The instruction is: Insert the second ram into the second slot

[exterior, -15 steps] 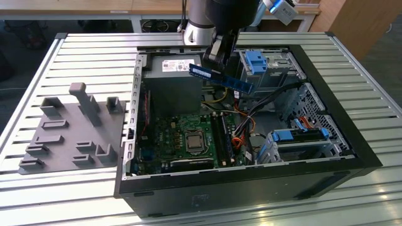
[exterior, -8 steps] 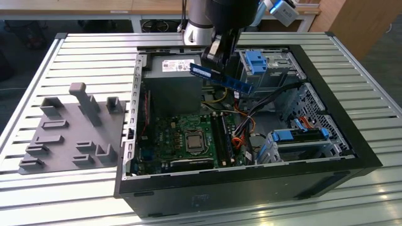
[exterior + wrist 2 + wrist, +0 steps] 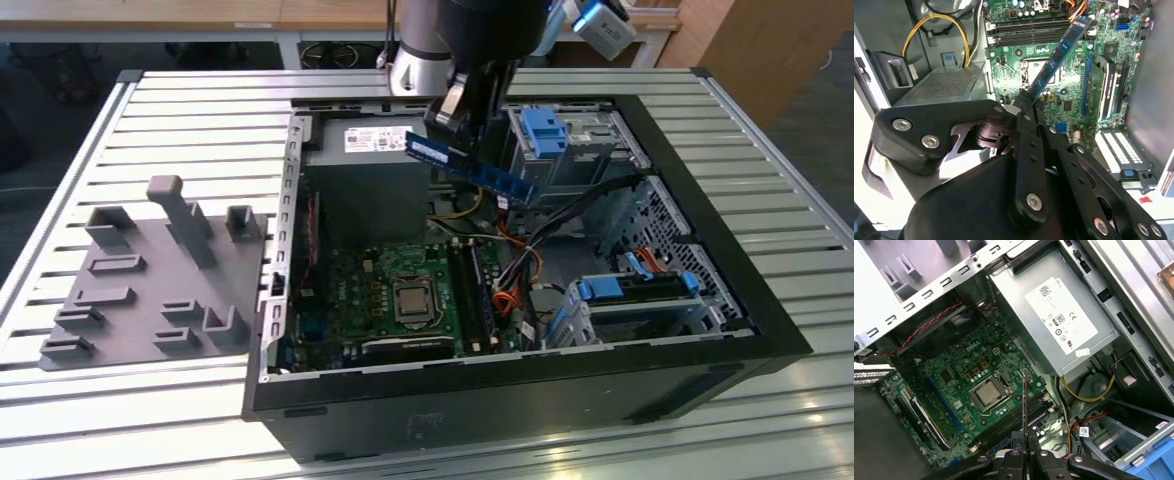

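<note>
pincer (image 3: pixel 1025 102) clamped tight on the second ram (image 3: pixel 1060 54) (held tilted) above the computer case (image 3: pixel 534 400).

Bright, even light glints off the slatted table (image 3: pixel 781 425), while the computer case (image 3: pixel 534 392) interior lies in soft shadow.

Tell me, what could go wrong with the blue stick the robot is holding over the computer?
The gripper pinches the second ram near its middle only, so it might slip or twist. The stick hangs tilted above the memory slots, so it could go in crooked and jam. In the exterior view, loose cables lie right beside those slots and might snag it.
</note>
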Controlling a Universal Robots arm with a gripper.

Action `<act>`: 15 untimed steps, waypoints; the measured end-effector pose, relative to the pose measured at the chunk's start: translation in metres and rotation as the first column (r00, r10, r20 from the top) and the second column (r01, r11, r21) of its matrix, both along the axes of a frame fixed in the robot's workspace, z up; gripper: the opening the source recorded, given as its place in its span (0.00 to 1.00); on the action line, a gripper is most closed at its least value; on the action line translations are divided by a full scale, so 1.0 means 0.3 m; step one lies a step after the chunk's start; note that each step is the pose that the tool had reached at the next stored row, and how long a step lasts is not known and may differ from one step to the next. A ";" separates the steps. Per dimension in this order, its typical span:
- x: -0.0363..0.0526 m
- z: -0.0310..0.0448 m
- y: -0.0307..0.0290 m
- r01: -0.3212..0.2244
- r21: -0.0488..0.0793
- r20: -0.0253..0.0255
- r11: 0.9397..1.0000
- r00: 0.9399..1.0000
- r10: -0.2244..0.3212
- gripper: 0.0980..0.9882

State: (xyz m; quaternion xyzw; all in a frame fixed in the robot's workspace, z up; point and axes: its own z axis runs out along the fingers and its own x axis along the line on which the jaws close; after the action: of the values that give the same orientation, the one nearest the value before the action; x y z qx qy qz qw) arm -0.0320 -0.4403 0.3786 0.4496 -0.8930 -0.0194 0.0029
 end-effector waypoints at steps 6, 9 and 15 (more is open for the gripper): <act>0.000 0.000 0.000 0.052 0.000 0.000 0.999 0.999 -0.052 0.04; 0.000 -0.001 0.000 0.079 0.000 0.000 0.997 0.997 -0.079 0.04; 0.000 -0.001 0.000 0.140 -0.001 0.000 0.990 0.990 -0.140 0.04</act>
State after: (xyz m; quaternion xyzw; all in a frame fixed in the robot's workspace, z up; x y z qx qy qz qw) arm -0.0320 -0.4403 0.3781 0.3858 -0.9224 -0.0192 0.0017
